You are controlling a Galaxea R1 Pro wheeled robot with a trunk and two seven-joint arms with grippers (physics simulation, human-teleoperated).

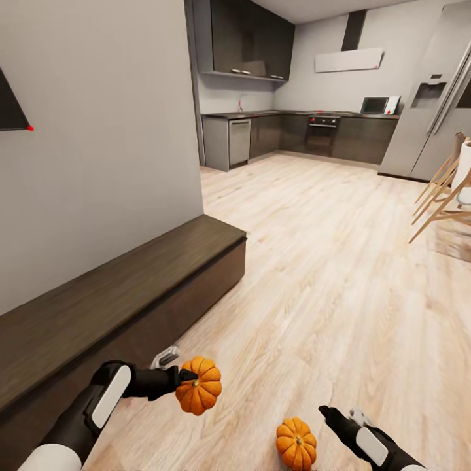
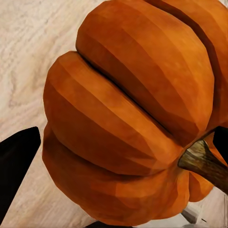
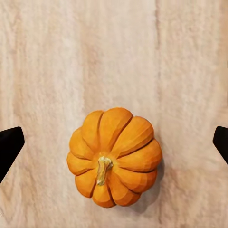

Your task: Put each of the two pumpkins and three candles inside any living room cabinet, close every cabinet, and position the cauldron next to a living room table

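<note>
- A light wood plank floor (image 1: 314,275) was seen, running past a pale grey wall (image 1: 98,131) toward a dark kitchen (image 1: 294,131) at the far end.
- The long, low, dark brown cabinet (image 1: 111,294) was set against that wall, on the robot's left side. Its fronts all looked shut from here.
- One pumpkin (image 1: 199,385) was held up off the floor by the left gripper (image 1: 183,379), near the front of the cabinet. In the left wrist view this pumpkin (image 2: 128,109) was seen very close, with its brown stem (image 2: 204,164) pointing off to one side, and a dark finger (image 2: 16,166) was seen at its edge. The left gripper was clamped on it.
- The second pumpkin (image 1: 296,443) was left sitting on the floor, stem up, between the two arms.
- The right gripper (image 1: 337,418) was found just beside this pumpkin, on its right, and was the nearer one to it. In the right wrist view the pumpkin (image 3: 114,156) was seen from above, with the two dark fingertips (image 3: 9,142) spread wide at either side, not touching it. The right gripper was spread apart and nothing was held in it.
- The pumpkin was lined up in the gap between the fingers, so a drop down over it was likely what was needed next.
- No candles could be made out.
</note>
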